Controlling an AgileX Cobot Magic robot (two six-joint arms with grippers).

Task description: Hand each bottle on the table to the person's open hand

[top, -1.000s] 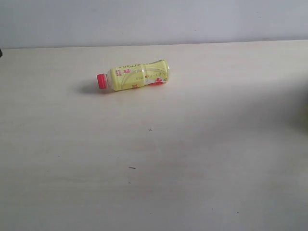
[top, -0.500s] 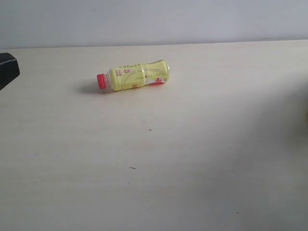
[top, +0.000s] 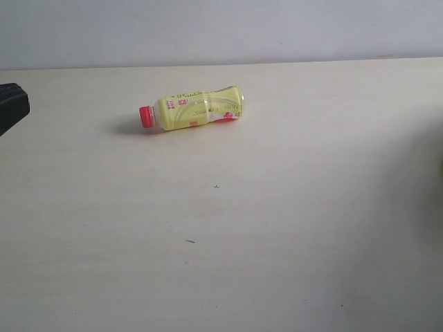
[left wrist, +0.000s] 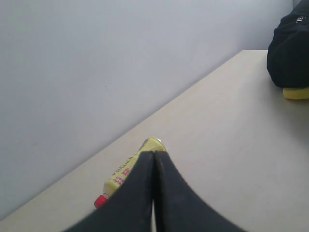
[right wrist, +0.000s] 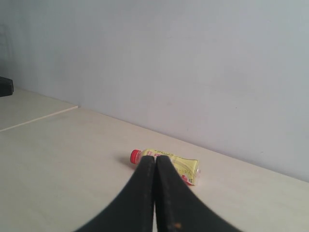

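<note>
Bottle (top: 197, 109) first: the yellow one lies on its side on the pale table (top: 277, 242), up around 11 o'clock from the middle of the tabletop and not far from the grey wall (top: 208, 28). Its red cap (top: 146, 117) points toward 9 o'clock and its base toward 3 o'clock, tipped very slightly up at the base end. It is the only bottle I can see from here.

At the 9 o'clock edge of the exterior view a black block (top: 10, 105) pokes into sight, well apart from the bottle.

From the left wrist camera, the left gripper (left wrist: 153, 154) has its two black fingers (left wrist: 135, 193) pressed flat against each other, touching along their whole length. The yellow bottle (left wrist: 120, 175) shows just past the tips, partly hidden behind them. Farther off on the table sits a dark bulky shape (left wrist: 289, 48) with a yellow piece (left wrist: 295, 93) under it; I cannot tell what either one is.

The right gripper (right wrist: 155, 158) is likewise squeezed tight, finger against finger, and aimed at the same bottle (right wrist: 186, 168), which lies beyond its tips near the wall. Neither gripper touches the bottle.
</note>
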